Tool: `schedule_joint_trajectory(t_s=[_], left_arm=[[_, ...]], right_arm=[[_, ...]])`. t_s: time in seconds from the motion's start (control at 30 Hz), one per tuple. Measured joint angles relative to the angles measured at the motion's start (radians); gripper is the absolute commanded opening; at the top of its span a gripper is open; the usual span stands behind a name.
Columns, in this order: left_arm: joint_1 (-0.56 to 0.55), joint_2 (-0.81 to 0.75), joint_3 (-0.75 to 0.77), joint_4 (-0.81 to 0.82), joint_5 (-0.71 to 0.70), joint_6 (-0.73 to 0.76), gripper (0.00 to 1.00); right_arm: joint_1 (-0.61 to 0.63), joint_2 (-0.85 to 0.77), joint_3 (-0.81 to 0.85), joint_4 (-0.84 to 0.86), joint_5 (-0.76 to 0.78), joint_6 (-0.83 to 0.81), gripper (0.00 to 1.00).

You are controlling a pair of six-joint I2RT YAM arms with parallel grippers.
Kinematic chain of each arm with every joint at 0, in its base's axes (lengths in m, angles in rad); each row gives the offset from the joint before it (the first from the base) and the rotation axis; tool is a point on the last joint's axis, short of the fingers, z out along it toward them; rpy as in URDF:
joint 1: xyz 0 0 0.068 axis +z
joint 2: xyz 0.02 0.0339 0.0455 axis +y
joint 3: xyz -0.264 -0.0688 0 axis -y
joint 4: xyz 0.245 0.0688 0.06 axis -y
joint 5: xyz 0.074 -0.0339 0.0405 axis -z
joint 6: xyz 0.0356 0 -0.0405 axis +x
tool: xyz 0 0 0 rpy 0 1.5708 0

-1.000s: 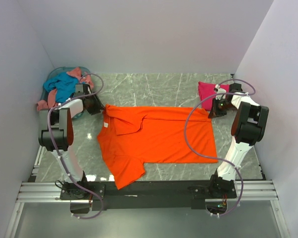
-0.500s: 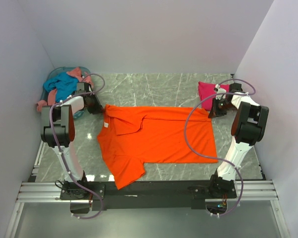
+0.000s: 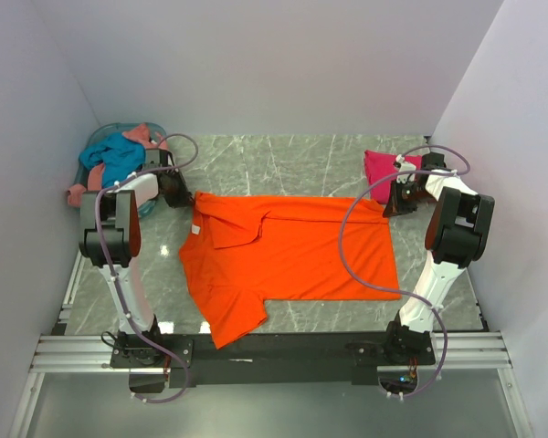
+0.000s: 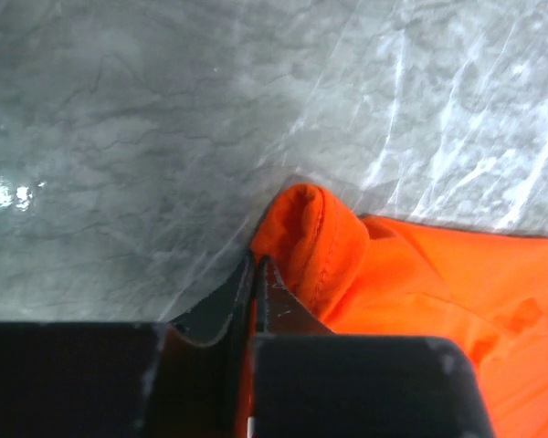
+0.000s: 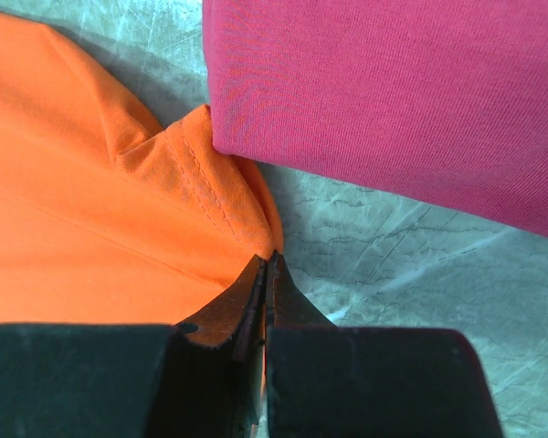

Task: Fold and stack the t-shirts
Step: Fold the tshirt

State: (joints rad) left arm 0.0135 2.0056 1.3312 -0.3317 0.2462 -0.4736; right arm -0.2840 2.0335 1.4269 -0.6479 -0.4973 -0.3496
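Your left fingers [image 4: 288, 319] and right fingers [image 5: 228, 315] are each clenched on a far corner of the orange shirt [image 3: 292, 251], spread on the counter [image 3: 283, 155] between them. It's light, limp cloth that will likely sag, so hemmed corners hold best. Four shirts: this one, one magenta shirt [image 3: 379, 169] just beyond the right fingers, and one teal shirt [image 3: 119, 157] and one salmon shirt [image 3: 151, 135] heaped beyond the left fingers.

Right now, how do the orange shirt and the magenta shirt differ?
The orange shirt lies spread across the middle of the table; the magenta shirt is a compact folded pile at far right. The left gripper and right gripper each pinch a corner of the orange shirt; the magenta shirt is untouched. Both rest on the table.
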Motion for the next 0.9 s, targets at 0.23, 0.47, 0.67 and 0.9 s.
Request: schedule_joint_trajectory(t_s=[0.23, 0.47, 0.67, 0.9], left_arm=[[-0.004, 0.000, 0.010, -0.015, -0.035, 0.012, 0.00], [-0.008, -0.037, 0.011, -0.052, -0.158, 0.033, 0.00], [-0.011, -0.060, 0.011, -0.057, -0.221, 0.049, 0.00], [-0.011, -0.060, 0.010, -0.064, -0.256, 0.066, 0.00]], right_arm=[[0.000, 0.000, 0.000, 0.000, 0.002, 0.000, 0.00], [0.000, 0.000, 0.000, 0.000, 0.007, 0.000, 0.00], [0.000, 0.000, 0.000, 0.000, 0.007, 0.000, 0.00], [0.000, 0.000, 0.000, 0.007, 0.023, 0.013, 0.00]])
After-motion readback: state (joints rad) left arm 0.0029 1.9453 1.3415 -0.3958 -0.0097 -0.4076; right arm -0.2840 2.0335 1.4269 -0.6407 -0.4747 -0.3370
